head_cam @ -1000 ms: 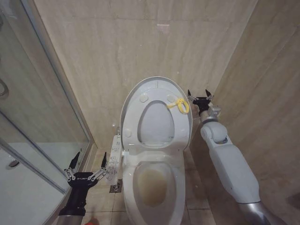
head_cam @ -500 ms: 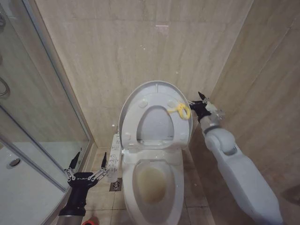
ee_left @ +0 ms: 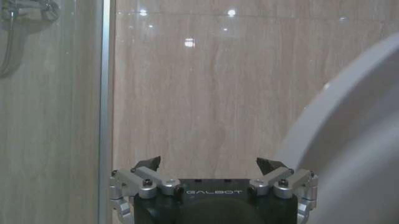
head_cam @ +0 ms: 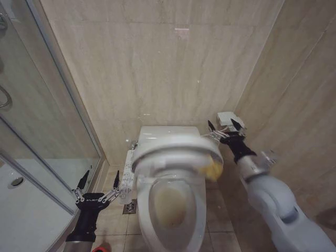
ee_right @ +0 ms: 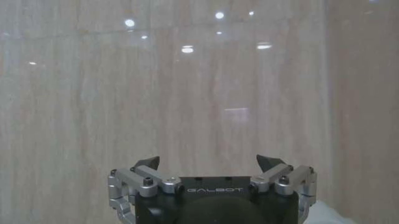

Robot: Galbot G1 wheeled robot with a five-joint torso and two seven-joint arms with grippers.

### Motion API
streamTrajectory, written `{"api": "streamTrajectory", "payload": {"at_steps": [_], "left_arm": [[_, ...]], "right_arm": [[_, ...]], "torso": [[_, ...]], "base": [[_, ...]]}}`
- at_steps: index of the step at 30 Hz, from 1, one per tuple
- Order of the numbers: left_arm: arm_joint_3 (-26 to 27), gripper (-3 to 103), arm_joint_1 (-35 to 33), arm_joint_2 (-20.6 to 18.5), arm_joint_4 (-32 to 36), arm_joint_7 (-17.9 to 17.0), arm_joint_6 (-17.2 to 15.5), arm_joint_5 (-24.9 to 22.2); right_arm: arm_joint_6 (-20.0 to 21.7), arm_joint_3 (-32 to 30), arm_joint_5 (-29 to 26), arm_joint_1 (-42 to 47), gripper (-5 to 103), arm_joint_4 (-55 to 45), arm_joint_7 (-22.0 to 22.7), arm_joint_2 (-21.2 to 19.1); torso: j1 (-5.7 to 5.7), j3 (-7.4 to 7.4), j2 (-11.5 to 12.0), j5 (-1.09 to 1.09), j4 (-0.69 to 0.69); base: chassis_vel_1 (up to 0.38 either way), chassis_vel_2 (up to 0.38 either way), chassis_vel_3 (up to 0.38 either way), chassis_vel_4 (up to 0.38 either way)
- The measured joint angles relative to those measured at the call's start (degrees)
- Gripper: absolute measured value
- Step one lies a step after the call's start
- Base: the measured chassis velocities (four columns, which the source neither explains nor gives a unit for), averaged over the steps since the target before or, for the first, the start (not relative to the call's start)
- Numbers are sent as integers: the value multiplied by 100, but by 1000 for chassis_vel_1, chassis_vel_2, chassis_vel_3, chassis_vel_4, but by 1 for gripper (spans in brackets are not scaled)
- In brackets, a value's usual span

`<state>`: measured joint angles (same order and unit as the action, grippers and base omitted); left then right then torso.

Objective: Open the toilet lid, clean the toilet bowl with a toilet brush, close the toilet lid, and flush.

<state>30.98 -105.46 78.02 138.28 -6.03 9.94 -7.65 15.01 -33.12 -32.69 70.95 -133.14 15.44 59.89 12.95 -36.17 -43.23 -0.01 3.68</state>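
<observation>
A white toilet is seen from above in a narrow tiled bathroom, with a glass shower screen [head_cam: 47,131] on the robot's left. The toilet lid [head_cam: 176,149] is caught partway down, tilted over the toilet bowl [head_cam: 169,207], whose stained basin is visible below it. A blurred yellow loop [head_cam: 214,168] shows at the lid's front edge, on the robot's right.

The right claw [head_cam: 226,126] is held just beside the lid's right edge, by the wall, with its fingers spread apart and nothing between them. The left claw [head_cam: 97,185] is parked low beside the side button panel [head_cam: 127,176], fingers likewise spread and empty.

The lid is judged to be light, stiff and smooth plastic, likely slippery along its rim; the yellow loop is judged the surest place to take hold.
</observation>
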Motion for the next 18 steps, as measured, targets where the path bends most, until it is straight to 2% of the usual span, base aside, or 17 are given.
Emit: {"api": "streamTrajectory", "payload": {"at_steps": [7,9,10,13,16,18], "left_arm": [[0,100,0,1,0,0,0,0],[0,100,0,2,0,-1,0,0],[0,100,0,2,0,-1,0,0],[0,100,0,1,0,0,0,0],[0,100,0,1,0,-1,0,0],[0,100,0,1,1,0,0,0]], "right_arm": [[-139,-258,633,1054,100,-512,56,637],[-295,-295,1073,1409,100,-608,-23,957],[-295,-295,1073,1409,100,-608,-23,957],[-480,-323,1531,1897,100,-735,-150,1337],[-531,-319,1653,2089,100,-783,-208,1472],[-624,-243,1854,2389,100,-871,-292,1736]], "torso": [[0,0,1,1,0],[0,-1,1,0,-2],[0,-1,1,0,-2],[1,-1,1,0,-1],[1,-1,1,0,0],[1,-1,1,1,-1]], "base": [[0,0,0,0],[0,0,0,0],[0,0,0,0],[0,0,0,0],[0,0,0,0],[0,0,0,0]]}}
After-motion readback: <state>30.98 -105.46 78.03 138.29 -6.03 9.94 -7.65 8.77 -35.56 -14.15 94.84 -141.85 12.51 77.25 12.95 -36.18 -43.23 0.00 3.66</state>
